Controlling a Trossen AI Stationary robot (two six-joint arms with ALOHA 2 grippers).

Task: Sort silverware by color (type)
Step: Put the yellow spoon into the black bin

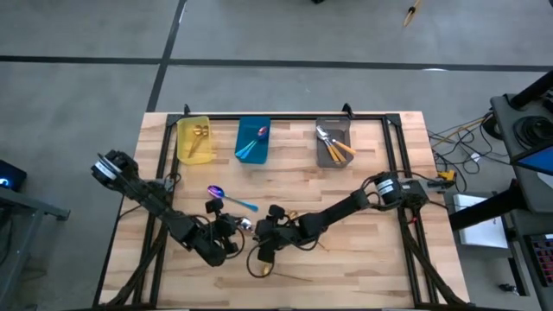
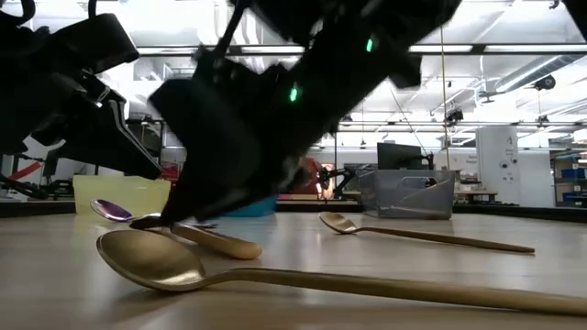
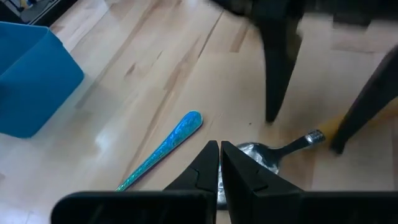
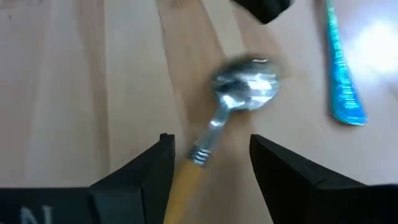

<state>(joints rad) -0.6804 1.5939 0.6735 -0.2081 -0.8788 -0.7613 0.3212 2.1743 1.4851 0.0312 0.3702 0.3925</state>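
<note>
A silver spoon with an orange handle lies flat on the wooden table, its bowl point(image 4: 247, 87) toward my left gripper. My right gripper point(image 4: 211, 165) is open just above it, one finger on either side of the orange handle point(image 4: 185, 177), touching nothing that I can see. My left gripper point(image 3: 219, 152) is shut, its tips low beside the spoon's bowl point(image 3: 261, 157) and apart from it. A purple spoon with a teal handle point(image 3: 177, 134) lies flat close by, toward the far side point(image 1: 226, 197).
Yellow point(image 1: 193, 138), blue point(image 1: 253, 140) and grey point(image 1: 333, 142) bins stand in a row at the far edge, each with cutlery inside. Gold spoons lie flat near the front edge point(image 1: 260, 269) point(image 2: 151, 261), another farther right point(image 2: 341, 223).
</note>
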